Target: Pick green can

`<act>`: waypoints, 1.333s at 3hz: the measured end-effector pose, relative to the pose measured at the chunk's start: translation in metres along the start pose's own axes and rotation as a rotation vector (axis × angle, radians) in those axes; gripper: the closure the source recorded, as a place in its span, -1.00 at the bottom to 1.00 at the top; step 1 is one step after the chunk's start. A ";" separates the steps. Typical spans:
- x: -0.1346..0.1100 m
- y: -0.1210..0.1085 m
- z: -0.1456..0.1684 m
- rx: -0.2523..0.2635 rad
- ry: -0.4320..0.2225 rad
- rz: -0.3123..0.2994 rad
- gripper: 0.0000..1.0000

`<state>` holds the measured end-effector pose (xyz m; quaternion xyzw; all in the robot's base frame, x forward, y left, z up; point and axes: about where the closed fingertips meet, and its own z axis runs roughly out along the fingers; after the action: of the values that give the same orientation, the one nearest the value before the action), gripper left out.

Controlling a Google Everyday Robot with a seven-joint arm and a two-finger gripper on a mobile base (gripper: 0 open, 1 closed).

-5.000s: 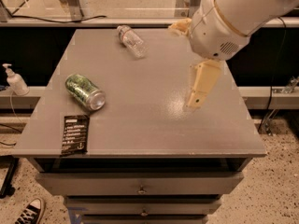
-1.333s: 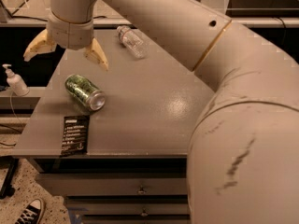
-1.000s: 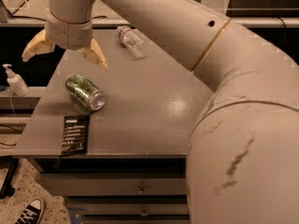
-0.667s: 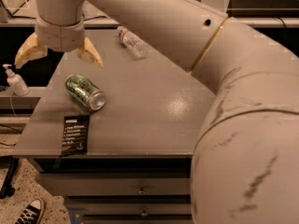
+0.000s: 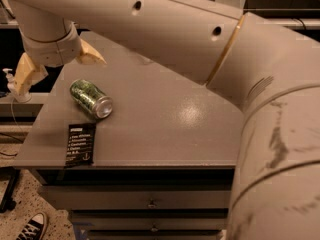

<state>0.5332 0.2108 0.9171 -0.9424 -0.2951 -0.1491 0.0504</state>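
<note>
The arm arcs leftward over the surface (image 5: pixel 165 129); its gripper (image 5: pixel 61 73), fingers spread wide, hangs seemingly just behind the lying green can (image 5: pixel 91 99).

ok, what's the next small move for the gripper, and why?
Probably lower the gripper toward the green can to straddle it: the gripper is open, up-left of the can in view, not touching it; the can lies on its side on the table.
</note>
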 end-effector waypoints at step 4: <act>0.018 0.050 0.038 -0.033 -0.052 -0.023 -1.00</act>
<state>0.5856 0.1861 0.8865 -0.9433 -0.3044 -0.1299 0.0255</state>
